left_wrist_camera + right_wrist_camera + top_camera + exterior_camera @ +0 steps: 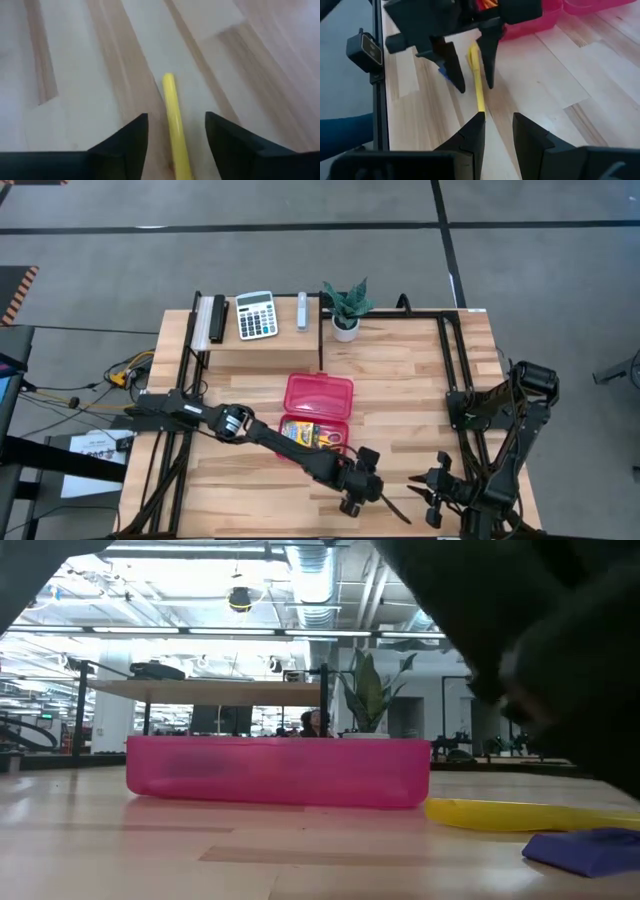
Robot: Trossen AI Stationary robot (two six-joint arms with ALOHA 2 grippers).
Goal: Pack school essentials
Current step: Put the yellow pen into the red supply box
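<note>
Far left on the light wooden plank counter (400,380), the left arm reaches in from the edge and stretches diagonally toward the front middle. Its left hand (362,485) sits low over the counter near the front edge, and the two dark fingers (131,137) are spread apart with the long thin yellow pen-like stick (175,125) lying flat on the wood right in the gap between them. Neither finger looks like it's touching the stick, so nothing's gripped, it's just straddling it. The right wrist view backs that up: left fingers on either side of the stick, and a tiny blue eraser (443,71) sits just beside one of them. From the low view the stick (510,814) lies on the counter with the eraser (590,850) near it.

Just behind that is the pink plastic pencil case (318,410), lid flipped open, with orange and yellow bits inside that I can't sort out from up top.

Over on the right, the right hand (432,488) hovers near the front edge, pointed at the stick's other end, fingers (472,132) partly open and holding nothing.

Back of the counter: a white calculator (256,314) and a small potted plant (346,306).
</note>
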